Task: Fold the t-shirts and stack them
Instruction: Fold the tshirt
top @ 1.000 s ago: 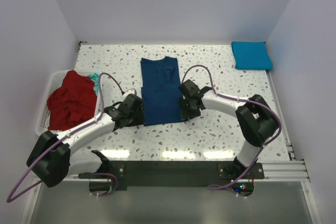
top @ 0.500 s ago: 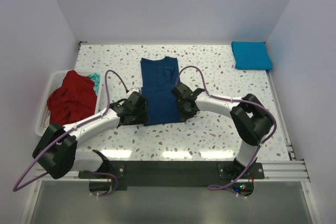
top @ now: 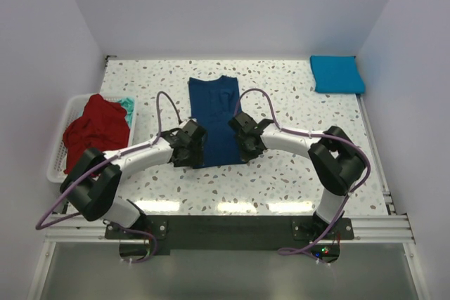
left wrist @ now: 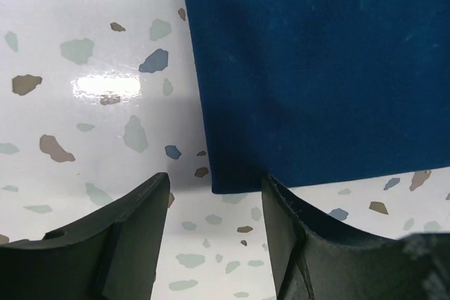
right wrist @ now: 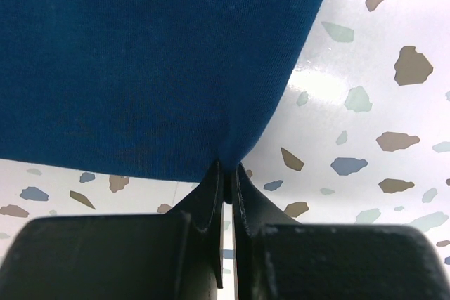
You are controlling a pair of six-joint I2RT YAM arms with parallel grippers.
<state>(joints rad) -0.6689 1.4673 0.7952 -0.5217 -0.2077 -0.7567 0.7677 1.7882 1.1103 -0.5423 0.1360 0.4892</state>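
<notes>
The left gripper (left wrist: 214, 193) has slid in to the near left corner of the navy t-shirt (top: 215, 117), spread wide, while the right gripper (right wrist: 226, 173) pinches its near right corner on the counter (top: 281, 173).

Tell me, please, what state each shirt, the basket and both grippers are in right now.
navy t-shirt: folded into a long strip, lying flat.
turquoise t-shirt: folded, at the far right corner.
red t-shirt: crumpled in the basket.
teal t-shirt: mostly hidden under the red t-shirt.
basket: upright, holding both.
left gripper: open, straddling the navy t-shirt's near left corner.
right gripper: shut on its near right corner.
</notes>
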